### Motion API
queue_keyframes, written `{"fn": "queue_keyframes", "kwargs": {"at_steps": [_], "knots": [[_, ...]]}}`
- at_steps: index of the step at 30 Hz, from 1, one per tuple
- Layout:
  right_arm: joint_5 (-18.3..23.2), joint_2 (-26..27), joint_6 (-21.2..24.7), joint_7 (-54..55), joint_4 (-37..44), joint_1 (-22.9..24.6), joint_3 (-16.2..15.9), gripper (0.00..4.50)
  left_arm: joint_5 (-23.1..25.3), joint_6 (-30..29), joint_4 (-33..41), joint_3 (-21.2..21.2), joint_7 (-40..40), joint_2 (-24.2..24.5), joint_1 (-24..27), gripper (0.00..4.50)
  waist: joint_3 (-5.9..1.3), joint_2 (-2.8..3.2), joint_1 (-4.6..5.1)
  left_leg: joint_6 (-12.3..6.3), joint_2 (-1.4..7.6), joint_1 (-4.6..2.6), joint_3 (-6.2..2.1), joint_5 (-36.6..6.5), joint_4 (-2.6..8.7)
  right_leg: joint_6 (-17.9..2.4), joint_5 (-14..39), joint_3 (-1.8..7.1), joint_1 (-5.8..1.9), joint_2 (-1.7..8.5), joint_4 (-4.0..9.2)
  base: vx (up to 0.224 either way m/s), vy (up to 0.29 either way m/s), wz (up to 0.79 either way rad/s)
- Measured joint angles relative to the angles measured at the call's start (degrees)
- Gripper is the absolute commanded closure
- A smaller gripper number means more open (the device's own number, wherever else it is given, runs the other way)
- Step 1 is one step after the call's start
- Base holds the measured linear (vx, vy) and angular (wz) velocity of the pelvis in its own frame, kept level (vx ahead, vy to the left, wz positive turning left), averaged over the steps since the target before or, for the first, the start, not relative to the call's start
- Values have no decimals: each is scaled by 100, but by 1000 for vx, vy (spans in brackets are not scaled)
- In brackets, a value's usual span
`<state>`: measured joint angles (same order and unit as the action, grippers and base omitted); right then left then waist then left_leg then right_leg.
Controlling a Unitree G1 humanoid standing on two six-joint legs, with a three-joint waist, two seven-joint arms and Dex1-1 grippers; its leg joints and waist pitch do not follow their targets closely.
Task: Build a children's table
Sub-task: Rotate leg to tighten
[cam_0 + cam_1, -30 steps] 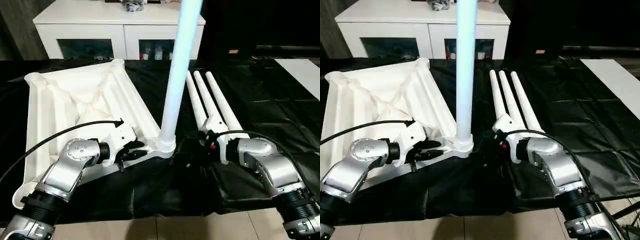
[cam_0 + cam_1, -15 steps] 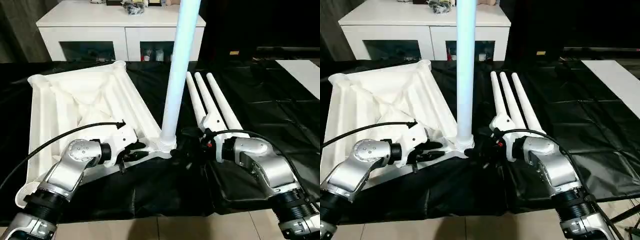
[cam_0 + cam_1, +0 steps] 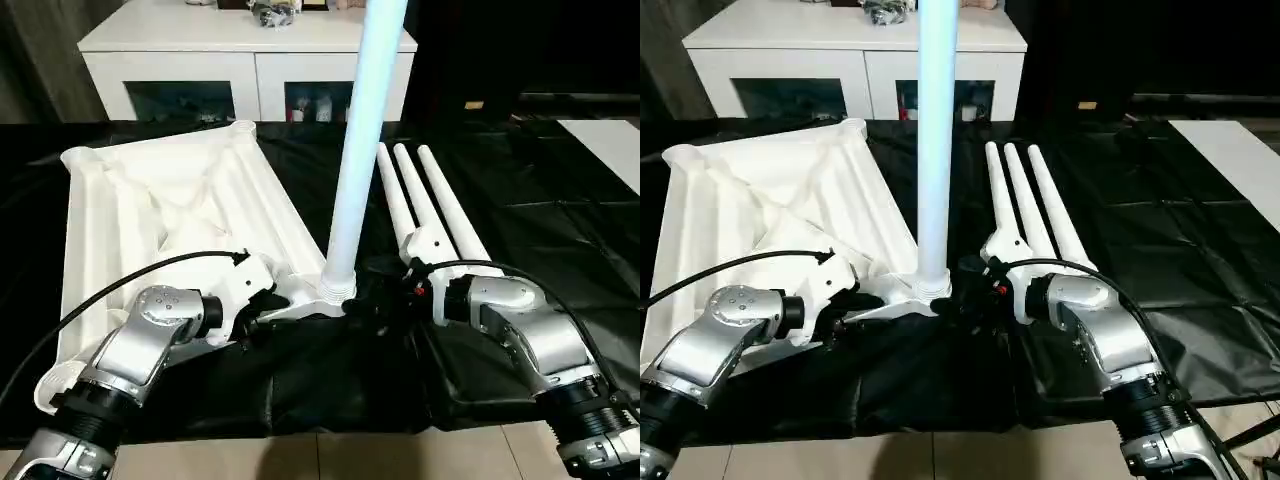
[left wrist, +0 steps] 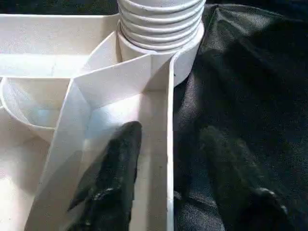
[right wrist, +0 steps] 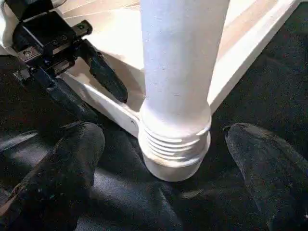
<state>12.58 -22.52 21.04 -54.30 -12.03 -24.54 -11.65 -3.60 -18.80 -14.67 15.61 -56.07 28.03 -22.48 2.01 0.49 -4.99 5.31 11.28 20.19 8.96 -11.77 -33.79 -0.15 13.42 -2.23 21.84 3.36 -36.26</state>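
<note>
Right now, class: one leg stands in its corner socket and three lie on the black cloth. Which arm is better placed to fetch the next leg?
Right. The right gripper is open beside the three loose legs; the left gripper straddles the tabletop rim.

One tabletop [image 3: 150, 200] was present. Four legs counted: one upright leg [image 3: 360, 150] stood in the tabletop's corner socket; three loose legs [image 3: 430, 215] lay just beside the tabletop.

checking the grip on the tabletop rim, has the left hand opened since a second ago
Yes. The left hand now has its fingers spread either side of the tabletop rim, one inside, one outside, beside the upright leg.
</note>
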Motion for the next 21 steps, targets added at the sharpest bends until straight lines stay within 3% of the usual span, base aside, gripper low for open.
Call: {"fn": "queue_keyframes", "kwargs": {"at_steps": [21], "knots": [[1, 35, -42, -72, -60, -30, -11, 0, -78, -50, -1, -71, 35, -27, 33, 369, 0, 0, 1, -1, 0, 0, 0, 0, 0, 0, 0, 0, 0, 0, 0, 0, 0, 0]]}}
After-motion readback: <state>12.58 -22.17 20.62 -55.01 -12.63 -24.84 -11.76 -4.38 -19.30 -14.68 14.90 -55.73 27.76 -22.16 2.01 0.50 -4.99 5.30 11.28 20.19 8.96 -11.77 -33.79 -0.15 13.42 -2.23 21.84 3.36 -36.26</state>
